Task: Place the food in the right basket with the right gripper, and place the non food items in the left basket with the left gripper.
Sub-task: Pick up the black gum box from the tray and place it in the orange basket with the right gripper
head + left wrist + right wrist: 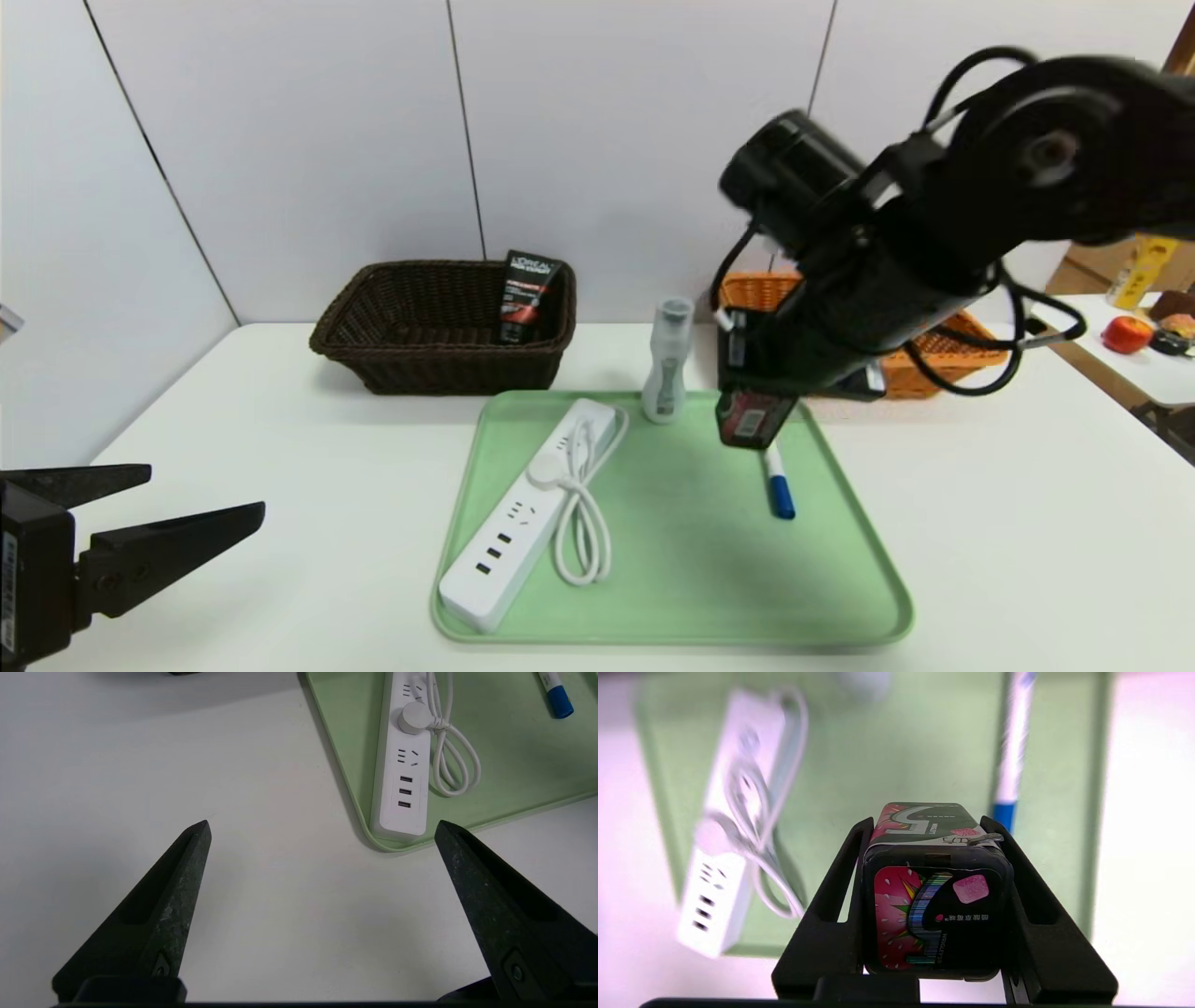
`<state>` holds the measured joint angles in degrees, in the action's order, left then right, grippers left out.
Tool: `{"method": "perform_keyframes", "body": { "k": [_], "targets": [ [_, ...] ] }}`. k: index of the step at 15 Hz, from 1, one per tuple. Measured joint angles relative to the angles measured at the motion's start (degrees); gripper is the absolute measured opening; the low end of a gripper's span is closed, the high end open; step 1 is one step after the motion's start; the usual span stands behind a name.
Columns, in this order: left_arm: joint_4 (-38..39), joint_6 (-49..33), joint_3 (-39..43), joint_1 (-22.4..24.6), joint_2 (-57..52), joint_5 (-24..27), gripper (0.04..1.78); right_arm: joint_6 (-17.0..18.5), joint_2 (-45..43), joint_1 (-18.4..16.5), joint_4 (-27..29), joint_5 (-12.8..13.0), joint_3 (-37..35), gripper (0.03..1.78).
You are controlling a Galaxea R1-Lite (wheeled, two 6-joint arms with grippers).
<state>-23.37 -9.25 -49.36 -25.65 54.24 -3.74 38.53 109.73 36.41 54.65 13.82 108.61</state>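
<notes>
Right gripper (927, 835) clamps the black carton (931, 905) by its long sides, above the green tray (672, 560), center-right of frame, prob. bound for the orange basket (943, 359) behind. Left gripper (322, 828) idles, jaws apart, lower left over bench (1027, 523).

- The green plastic tray (672, 597) has a bare middle between the white power strip with its coiled cord (532, 509) and the white marker with a blue cap (777, 485).
- The small white bottle with a grey cap (667, 373) stands upright at the tray's far edge, between the dark brown wicker basket (439, 327) and the orange-tan wicker basket (943, 345).
- The black right arm (934, 224) hangs over the tray's far right corner, blocking most of the orange-tan basket.
- The white table (233, 420) left of the tray lies bare.
</notes>
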Motion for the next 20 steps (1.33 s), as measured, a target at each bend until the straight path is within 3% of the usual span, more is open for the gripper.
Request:
{"method": "perform_keyframes", "body": {
  "k": [3, 5, 7, 10, 15, 20],
  "targets": [
    [0.0, 0.0, 0.2, 0.0, -0.1, 0.0, 1.69, -6.9, -3.8, -10.1, -2.5, -0.1, 2.6, 0.75],
    [0.1, 0.0, 0.5, 0.0, -0.1, 0.2, 1.69, -12.3, -5.0, -16.2, -8.7, -0.3, 3.1, 0.75],
    [0.3, 0.1, 0.7, 0.0, 0.0, 0.2, 1.69, -14.6, -4.6, -19.4, -17.0, -2.3, 3.2, 0.75],
    [0.2, 0.0, 0.8, 0.0, -0.1, -0.1, 1.69, -14.6, -1.2, -21.6, -24.0, -4.2, 3.0, 0.75],
    [0.4, 0.2, 0.7, 0.1, -0.2, -0.3, 1.69, -14.6, 7.0, -22.2, -32.4, -3.8, 2.8, 0.75],
    [0.3, 0.2, 0.9, 0.1, -0.2, -0.3, 1.69, -14.7, 12.7, -22.3, -34.7, -3.6, 2.8, 0.75]
  ]
}}
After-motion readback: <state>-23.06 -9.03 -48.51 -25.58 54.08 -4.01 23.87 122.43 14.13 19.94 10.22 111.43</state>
